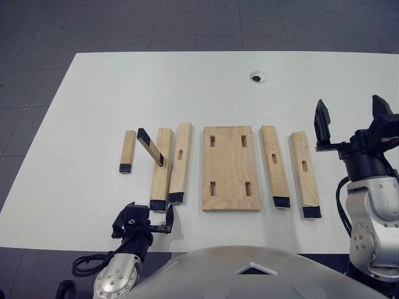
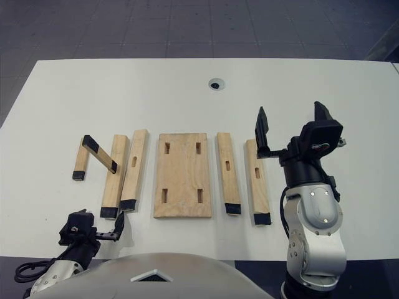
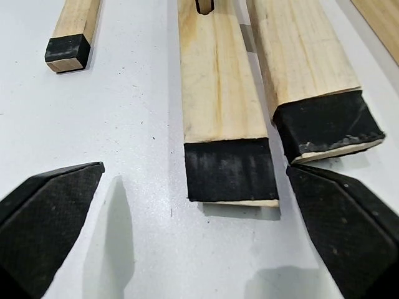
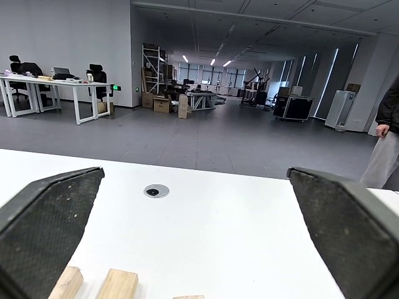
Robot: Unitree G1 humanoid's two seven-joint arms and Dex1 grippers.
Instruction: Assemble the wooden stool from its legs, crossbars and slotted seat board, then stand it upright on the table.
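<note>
The seat board [image 1: 230,168] lies flat at the middle of the table [image 1: 87,93], its four slots facing up. Two slotted legs [image 1: 162,169] [image 1: 180,162] lie side by side just left of it, touching or nearly so, black caps toward the near edge. Two more legs [image 1: 274,165] [image 1: 304,174] lie to its right, slightly apart. A short crossbar [image 1: 128,151] lies farthest left, and a second crossbar [image 1: 151,147] stands upright in the outer left leg's slot.

The left gripper [image 3: 194,173] sits low over the table near its front edge, fingers spread wide and holding nothing – the outer left leg's capped end lies between and just ahead of the fingertips. The right gripper [image 1: 350,112] is raised beside the rightmost leg, fingers pointing level toward the far edge, wide apart and empty.

A cable hole [image 1: 257,76] sits toward the far edge.
</note>
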